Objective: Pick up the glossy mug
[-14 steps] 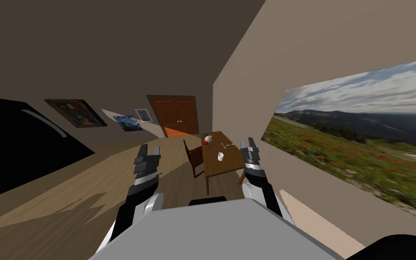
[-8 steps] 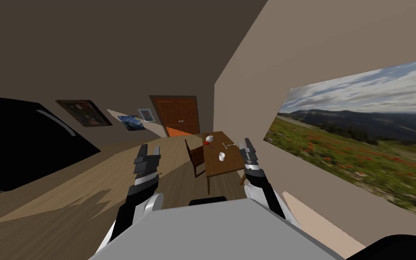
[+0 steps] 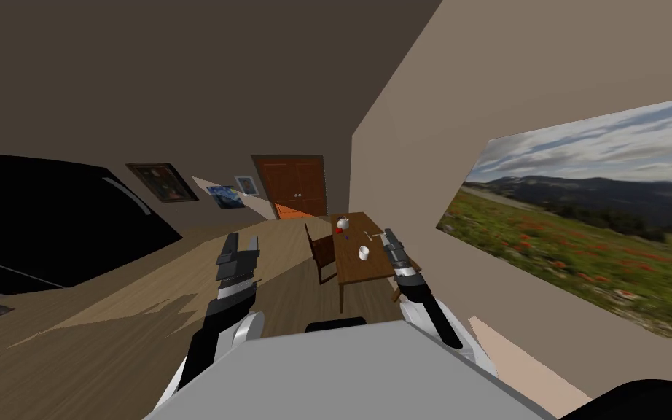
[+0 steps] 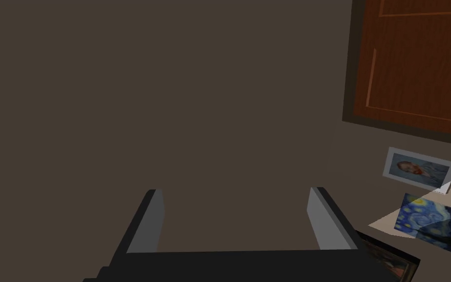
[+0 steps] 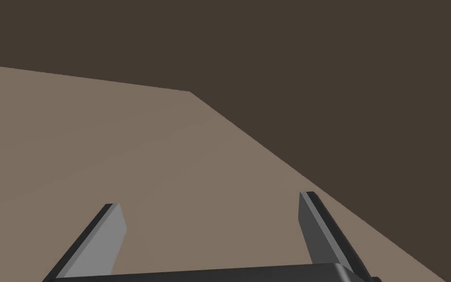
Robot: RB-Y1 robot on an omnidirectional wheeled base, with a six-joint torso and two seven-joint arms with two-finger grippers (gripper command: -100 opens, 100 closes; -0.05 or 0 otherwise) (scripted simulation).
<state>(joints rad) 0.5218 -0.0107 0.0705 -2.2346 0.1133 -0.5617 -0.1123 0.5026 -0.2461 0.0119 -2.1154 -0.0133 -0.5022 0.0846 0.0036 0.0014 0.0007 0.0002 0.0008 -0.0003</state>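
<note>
A small white mug (image 3: 364,252) stands on a brown wooden table (image 3: 371,267) ahead of me, near the table's middle. Farther back on the table sit a white teapot-like vessel (image 3: 342,224) and a small red thing (image 3: 339,230). My right gripper (image 3: 388,237) is raised in front of the table's right side, well short of the mug, and its fingers (image 5: 104,240) stand open and empty. My left gripper (image 3: 238,245) is raised over the floor to the left of the table, open and empty, with its fingers (image 4: 148,223) wide apart.
A brown chair (image 3: 321,251) stands at the table's left side. An orange-brown double door (image 3: 295,187) closes the far end of the room. A large landscape picture (image 3: 590,219) covers the right wall. Wooden floor (image 3: 108,328) spreads to the left, beside a black area (image 3: 43,226).
I have turned and rolled forward slightly, so the table and door have shifted right in the head view. My right gripper has swung left toward the table and stayed open.
</note>
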